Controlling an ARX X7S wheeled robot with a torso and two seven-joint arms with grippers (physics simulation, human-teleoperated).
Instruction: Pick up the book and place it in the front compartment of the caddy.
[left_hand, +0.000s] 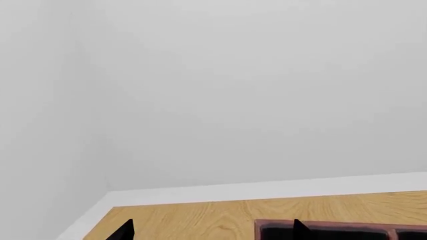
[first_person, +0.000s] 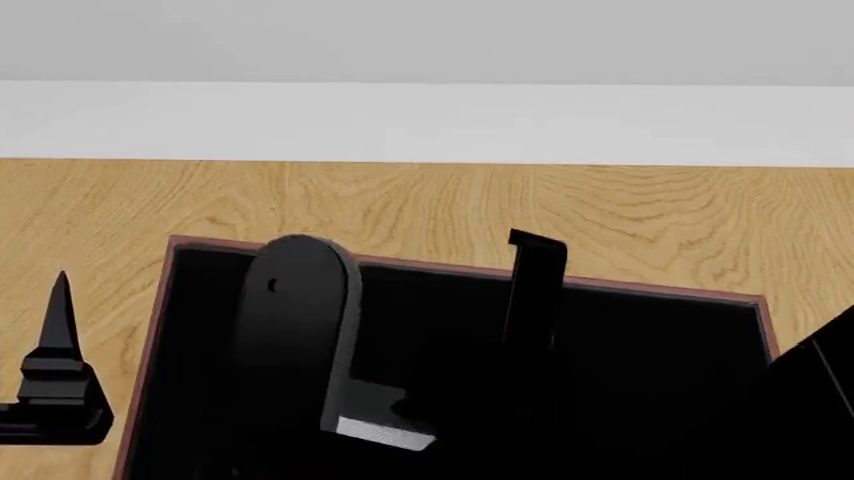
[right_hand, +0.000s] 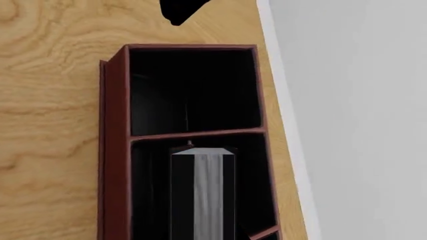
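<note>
The caddy (right_hand: 115, 150) is a reddish-brown box with a black interior and thin dividers, lying on the wooden table. The book (right_hand: 208, 195) stands upright inside it, black covers either side of a white page edge, in the compartment beside the far end one. My right gripper (right_hand: 203, 235) is above it and appears shut on the book; its fingers blend with the black covers. In the head view dark arm parts (first_person: 300, 330) hang over the caddy (first_person: 441, 266). My left gripper (left_hand: 213, 232) is open and holds nothing, just off the caddy's corner (left_hand: 333, 227).
The wooden table (first_person: 400, 200) ends at a white wall close behind the caddy. My left gripper's pointed finger (first_person: 60, 330) stands beside the caddy's left end. A black fingertip (right_hand: 177, 12) shows beyond the caddy's far end in the right wrist view.
</note>
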